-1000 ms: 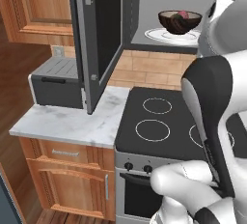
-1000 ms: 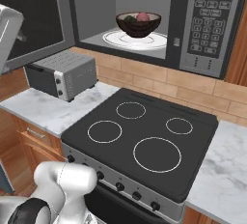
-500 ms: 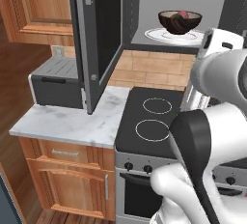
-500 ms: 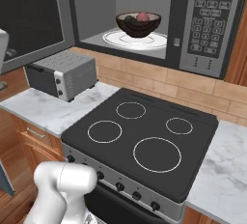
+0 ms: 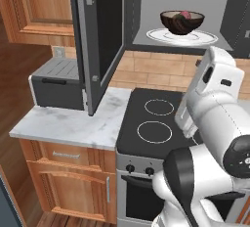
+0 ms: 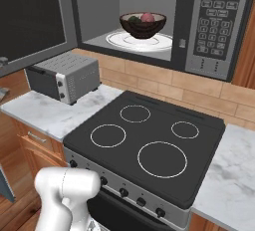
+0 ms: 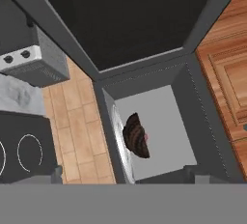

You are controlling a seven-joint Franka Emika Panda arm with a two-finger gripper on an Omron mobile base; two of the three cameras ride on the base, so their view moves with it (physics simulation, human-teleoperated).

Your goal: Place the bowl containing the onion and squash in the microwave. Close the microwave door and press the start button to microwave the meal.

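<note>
The dark brown bowl [image 6: 143, 24] sits on the white turntable plate [image 6: 141, 41] inside the grey microwave [image 6: 207, 66]. The reddish-purple onion [image 6: 148, 17] and the dark green squash [image 6: 133, 19] lie in it. The bowl [image 5: 181, 21] also stands in the cavity in the left base view, with the onion [image 5: 185, 15] peeking over its rim. The microwave door [image 5: 97, 40] is swung wide open to the left. In the rolled hand view my gripper [image 7: 124, 175] is open and holds nothing, well back from the bowl [image 7: 136, 136]. The door [image 7: 125, 15] spans the top there.
A small grey toaster oven [image 6: 64, 75] stands on the marble counter [image 5: 68, 123] under the open door. The black stove top [image 6: 149, 140] lies below the microwave. The keypad [image 6: 211, 21] is on the microwave's right side. Wooden cabinets [image 5: 44, 6] flank the left.
My arm has drawn back and down from the microwave opening to above the stove. The bowl stays on the turntable and the door stays open.
</note>
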